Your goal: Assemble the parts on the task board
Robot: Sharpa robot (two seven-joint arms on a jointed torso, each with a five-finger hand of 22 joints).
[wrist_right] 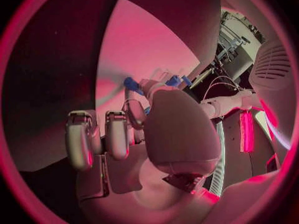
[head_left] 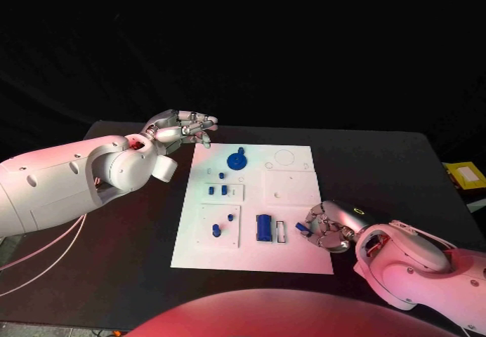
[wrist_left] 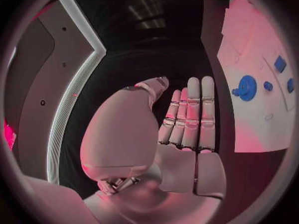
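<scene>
The white task board (head_left: 289, 256) lies in the middle of the black table. On it I see a blue gear (head_left: 236, 160), several small blue parts such as one at the near left (head_left: 215, 229), and a taller blue block (head_left: 264, 227). My right hand (head_left: 326, 225) sits at the board's right edge, its fingers curled, pinching a small blue part (head_left: 302, 227) at the fingertips; the same blue part (wrist_right: 129, 83) peeks out beside the fingers (wrist_right: 116, 134). My left hand (head_left: 182, 130) hovers beyond the board's far left corner, fingers straight and empty (wrist_left: 190, 117). The left wrist view also has the gear (wrist_left: 247, 87).
A narrow empty frame (head_left: 281, 232) lies on the board just right of the blue block. A yellow object (head_left: 465, 173) sits off the table's right side. Bare black table (head_left: 132, 225) stretches left of the board.
</scene>
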